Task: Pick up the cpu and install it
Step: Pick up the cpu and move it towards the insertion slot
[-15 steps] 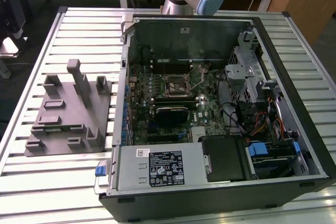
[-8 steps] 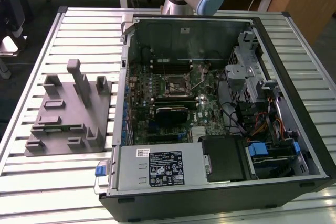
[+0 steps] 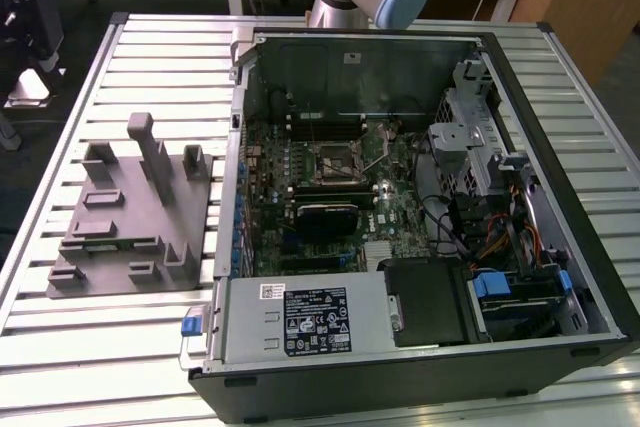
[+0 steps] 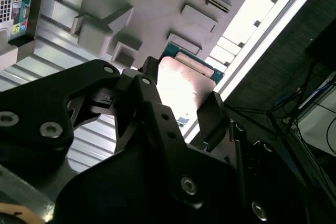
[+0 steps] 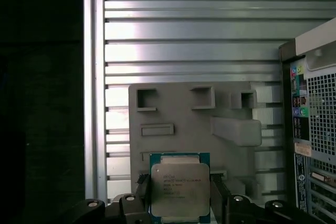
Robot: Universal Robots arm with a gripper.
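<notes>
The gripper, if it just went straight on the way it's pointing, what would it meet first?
Probably the grey fixture: in the first wrist view it lies straight beyond the gripper and the cpu it grips. How far off is unclear.

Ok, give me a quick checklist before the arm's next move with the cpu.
1. Grip: ok, the pincer clamps the cpu on two opposite edges in both wrist views.
2. Alignment: ok, the cpu sits square in the first wrist view.
3. Clearance: ok, it looks lifted off the grey fixture.
4. Access: ok, the computer case is open and the motherboard is exposed.
5. Readiness of the socket: cannot tell.
</notes>
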